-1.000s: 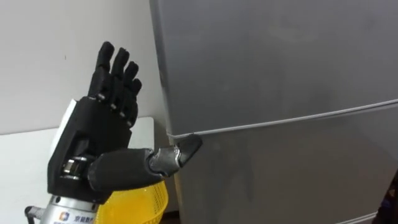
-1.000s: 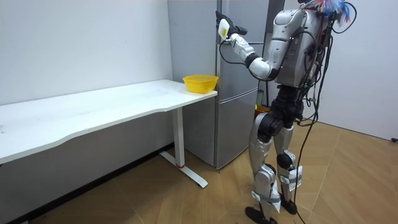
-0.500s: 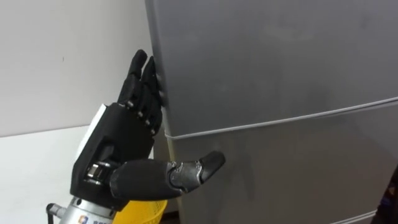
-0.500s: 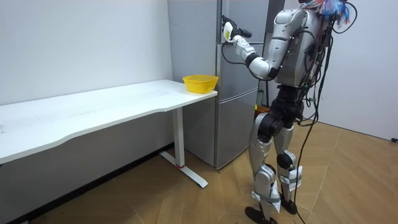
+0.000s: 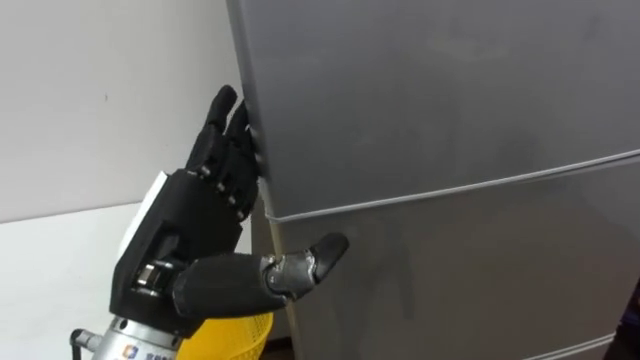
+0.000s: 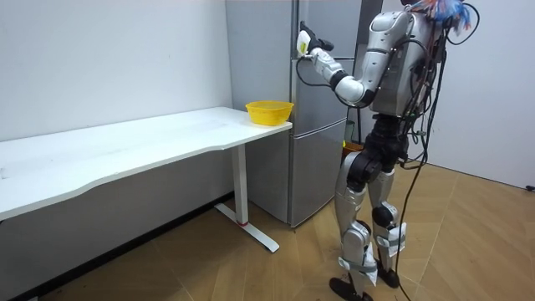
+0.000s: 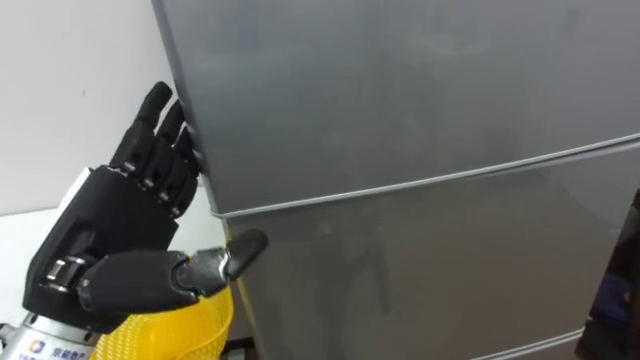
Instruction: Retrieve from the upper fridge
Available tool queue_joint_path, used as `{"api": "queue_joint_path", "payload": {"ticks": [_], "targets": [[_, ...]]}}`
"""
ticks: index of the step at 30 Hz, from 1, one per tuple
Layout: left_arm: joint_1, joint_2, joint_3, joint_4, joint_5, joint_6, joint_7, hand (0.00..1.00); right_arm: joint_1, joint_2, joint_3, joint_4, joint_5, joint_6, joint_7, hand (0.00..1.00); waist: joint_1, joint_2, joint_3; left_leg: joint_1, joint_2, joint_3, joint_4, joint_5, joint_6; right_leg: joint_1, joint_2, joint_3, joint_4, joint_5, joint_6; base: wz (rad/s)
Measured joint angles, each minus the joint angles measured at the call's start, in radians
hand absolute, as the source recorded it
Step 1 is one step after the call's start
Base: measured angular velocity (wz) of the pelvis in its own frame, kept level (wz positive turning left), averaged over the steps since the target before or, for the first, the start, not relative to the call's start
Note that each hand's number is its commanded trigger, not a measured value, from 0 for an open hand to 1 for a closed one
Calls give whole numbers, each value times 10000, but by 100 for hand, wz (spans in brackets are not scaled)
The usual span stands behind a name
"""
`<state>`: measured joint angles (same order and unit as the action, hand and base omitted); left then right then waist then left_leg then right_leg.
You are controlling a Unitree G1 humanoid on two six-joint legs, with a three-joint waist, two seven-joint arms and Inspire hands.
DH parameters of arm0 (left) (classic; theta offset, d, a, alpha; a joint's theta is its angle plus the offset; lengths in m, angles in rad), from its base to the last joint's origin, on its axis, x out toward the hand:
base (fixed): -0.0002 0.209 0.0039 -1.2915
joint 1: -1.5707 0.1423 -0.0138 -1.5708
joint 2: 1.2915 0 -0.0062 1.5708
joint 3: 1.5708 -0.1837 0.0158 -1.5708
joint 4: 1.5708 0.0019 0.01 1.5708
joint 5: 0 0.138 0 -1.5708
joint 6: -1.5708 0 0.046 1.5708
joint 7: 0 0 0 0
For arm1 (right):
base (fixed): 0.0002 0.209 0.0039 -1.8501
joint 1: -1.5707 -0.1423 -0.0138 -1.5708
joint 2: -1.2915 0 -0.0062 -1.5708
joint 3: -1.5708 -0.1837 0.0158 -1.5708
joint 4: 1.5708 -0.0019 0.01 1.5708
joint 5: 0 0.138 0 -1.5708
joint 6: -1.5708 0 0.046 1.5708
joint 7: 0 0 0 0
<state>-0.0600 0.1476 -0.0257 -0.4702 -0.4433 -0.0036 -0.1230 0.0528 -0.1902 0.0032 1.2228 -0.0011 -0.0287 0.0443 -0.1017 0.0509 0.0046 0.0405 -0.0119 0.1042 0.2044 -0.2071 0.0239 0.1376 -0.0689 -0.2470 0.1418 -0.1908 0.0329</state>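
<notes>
Left hand (image 5: pixel 190 240) is raised at the fridge (image 5: pixel 450 120), thumb side towards the camera. Hand is released: fingers (image 5: pixel 222 110) are held straight and close together, pointing up, tips laid against the left edge of the upper door (image 5: pixel 430 90). Whether the tips are hooked behind that edge cannot be told. Thumb (image 5: pixel 310 262) is stuck out sideways in front of the lower door (image 5: pixel 470 290), just under the seam between the doors. Nothing is gripped.

Basket (image 5: pixel 235 335), yellow mesh, is seen directly below the hand, set at the desk (image 5: pixel 40 270) corner nearest the fridge.

Both doors are seen closed, the seam running as a thin bright line across the front. The contents are hidden behind the upper door.

Room view: the robot is stood upright on the wood floor facing the fridge, off the desk's end, left arm bent and lifted to upper-door height. The fridge is placed just past the desk's end at the room view's right, against the white wall (image 6: pixel 109 58).
</notes>
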Motion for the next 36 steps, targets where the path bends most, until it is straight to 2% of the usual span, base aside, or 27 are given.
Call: {"api": "queue_joint_path", "payload": {"ticks": [3, 8, 17, 19, 21, 22, 23, 24, 25, 31, 36], "targets": [[0, -24, 237, -25, 0, -26, 4, 100, 1, -35, 53, -1, -139, 18, -36, 0, 1, 1, -3, -44, -6, 0, 3, 0, 0, -40, -6, 3, 1, 0, 0, 1], [66, -4, 185, -44, -257, -200, -151, 100, 106, -40, 49, -1, -181, 23, -88, 0, 34, -23, 0, -9, -16, 1, 0, 3, 4, -24, -16, 1, -8, 0, 1, 5], [66, -1, 160, -24, -277, -23, -128, 98, 167, -103, 47, -65, -524, 90, -96, 0, 130, -26, -4, -35, -6, 43, 2, 9, 15, -65, -16, 11, 0, -1, 1, 0], [66, 0, 145, -24, -276, -11, -135, 85, 181, -119, 47, -65, -527, 90, -102, 0, 139, -23, -6, -36, -4, 43, 1, 11, 17, -76, -16, 12, 23, -1, 1, 0], [66, -1, 134, -25, -277, -9, -148, 62, 181, -129, 47, -65, -526, 90, -110, 0, 138, -21, -7, -36, 3, 43, 1, 14, 22, -104, -16, 11, 89, -1, 1, 0], [66, 0, 130, -24, -277, -7, -156, 56, 186, -137, 48, -63, -527, 94, -115, 0, 139, -27, -10, -31, 3, 43, 2, 15, 24, -102, -17, 10, 96, -1, 1, 0], [66, 1, 129, -24, -345, -5, -170, 46, 183, -141, 49, -56, -530, 96, -115, 0, 138, -27, -11, -31, 0, 43, 2, 18, 28, -99, -22, 12, 99, -1, 1, 0], [66, 2, 130, -24, -350, -4, -178, 29, 190, -141, 47, -56, -536, 93, -114, 0, 138, -26, -11, -32, -2, 46, 3, 20, 32, -96, -25, 12, 100, -1, 1, 0], [66, 4, 130, -24, -358, -4, -194, 0, 179, -142, 50, -56, -585, 89, -115, 0, 137, -26, -12, -34, -3, 54, 6, 23, 37, -101, -29, 12, 107, -1, 1, 0], [66, 22, 135, -15, -634, 34, -453, 0, 186, -176, 154, -45, -1313, 116, -120, 0, 143, -31, -17, -118, 2, 79, 48, 32, 48, -175, -40, 126, 121, 0, 1, 0], [66, 277, -113, -10, -1401, 66, -678, 0, 138, -201, 562, 338, -1987, 412, -222, 0, 154, -43, -17, -117, 0, 38, 98, 35, 56, -171, -58, 269, 118, -1, 1, 4]]}}
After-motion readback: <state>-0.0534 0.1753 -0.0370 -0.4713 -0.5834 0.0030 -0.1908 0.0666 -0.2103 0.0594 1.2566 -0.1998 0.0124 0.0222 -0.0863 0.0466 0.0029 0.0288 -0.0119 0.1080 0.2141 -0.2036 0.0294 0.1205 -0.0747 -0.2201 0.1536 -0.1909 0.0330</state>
